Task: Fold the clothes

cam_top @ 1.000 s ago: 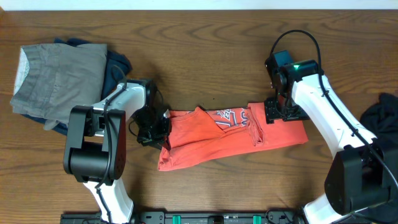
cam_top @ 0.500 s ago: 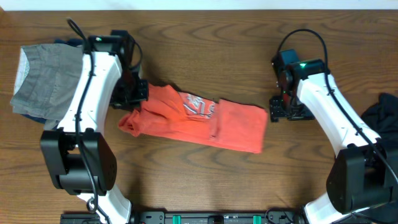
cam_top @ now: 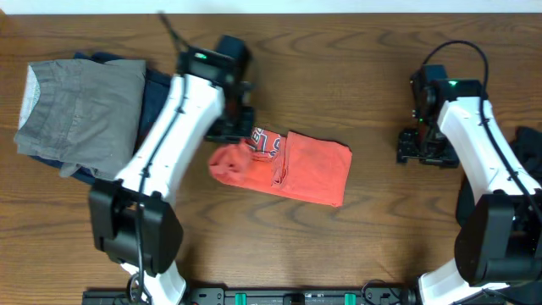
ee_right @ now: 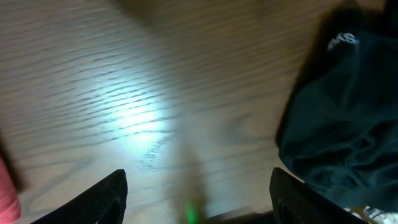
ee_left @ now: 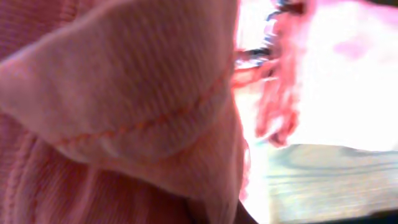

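A coral-red, soft cotton short-sleeved T-shirt (cam_top: 309,169) lies folded into a rough rectangle near the middle of the brown wooden table (cam_top: 339,68). White printed lettering (cam_top: 267,142) shows at its upper left, creased and cut off by a fold, so it cannot be read. The left gripper (cam_top: 233,129) sits at that corner, clenched on the shirt; its wrist camera is filled with pink ribbed fabric (ee_left: 124,112) and a stitched hem.

The right gripper (cam_top: 421,149) hovers well apart to the right, fingers (ee_right: 106,199) spread, grasping nothing.

A folded grey garment (cam_top: 80,110) rests on a dark blue one (cam_top: 161,85) at far left. A crumpled black garment (ee_right: 342,124) at far right bears small white print (ee_right: 342,41), too blurred to read.
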Controlling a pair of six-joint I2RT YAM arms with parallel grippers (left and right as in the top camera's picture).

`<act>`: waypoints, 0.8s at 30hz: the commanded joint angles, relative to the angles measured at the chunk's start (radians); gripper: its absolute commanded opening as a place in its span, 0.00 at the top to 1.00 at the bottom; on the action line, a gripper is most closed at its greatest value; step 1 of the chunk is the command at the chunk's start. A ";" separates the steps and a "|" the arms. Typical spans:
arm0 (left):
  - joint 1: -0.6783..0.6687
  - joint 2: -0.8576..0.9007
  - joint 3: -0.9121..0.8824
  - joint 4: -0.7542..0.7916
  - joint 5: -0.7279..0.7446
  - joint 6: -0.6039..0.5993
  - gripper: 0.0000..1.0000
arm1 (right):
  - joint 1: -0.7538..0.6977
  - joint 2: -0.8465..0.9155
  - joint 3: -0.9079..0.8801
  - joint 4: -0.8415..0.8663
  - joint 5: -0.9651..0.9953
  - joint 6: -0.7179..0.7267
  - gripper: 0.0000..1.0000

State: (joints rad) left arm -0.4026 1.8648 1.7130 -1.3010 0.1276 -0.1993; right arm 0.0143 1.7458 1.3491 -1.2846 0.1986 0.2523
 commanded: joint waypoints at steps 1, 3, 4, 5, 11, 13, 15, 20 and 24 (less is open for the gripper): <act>-0.097 -0.005 0.019 0.041 0.002 -0.073 0.89 | -0.023 -0.010 0.010 -0.006 0.006 -0.007 0.28; -0.154 0.004 0.019 0.079 0.001 -0.072 0.89 | -0.023 -0.010 0.010 -0.008 0.006 -0.006 0.28; -0.178 0.008 0.019 0.097 -0.002 -0.073 0.88 | -0.023 -0.010 0.010 -0.010 0.003 -0.006 0.28; -0.198 0.013 0.019 0.112 -0.006 -0.073 0.87 | -0.023 -0.010 0.010 -0.010 0.001 -0.006 0.28; -0.288 0.060 0.019 0.153 -0.008 -0.099 0.85 | -0.024 -0.010 0.010 -0.010 -0.008 -0.008 0.28; -0.309 0.076 0.019 0.156 -0.008 -0.110 0.85 | -0.024 -0.010 0.010 -0.010 -0.008 -0.016 0.28; -0.327 0.089 0.019 0.156 -0.005 -0.119 0.85 | -0.024 -0.010 0.010 -0.010 -0.016 -0.022 0.28; -0.370 0.099 0.019 0.164 -0.005 -0.121 0.85 | -0.024 -0.010 0.010 -0.009 -0.027 -0.023 0.28; -0.393 0.099 0.019 0.176 -0.005 -0.144 0.84 | -0.023 -0.010 0.010 -0.011 -0.050 -0.026 0.28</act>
State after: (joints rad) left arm -0.7799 1.9583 1.7134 -1.1305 0.1268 -0.3168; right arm -0.0059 1.7458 1.3491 -1.2934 0.1707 0.2401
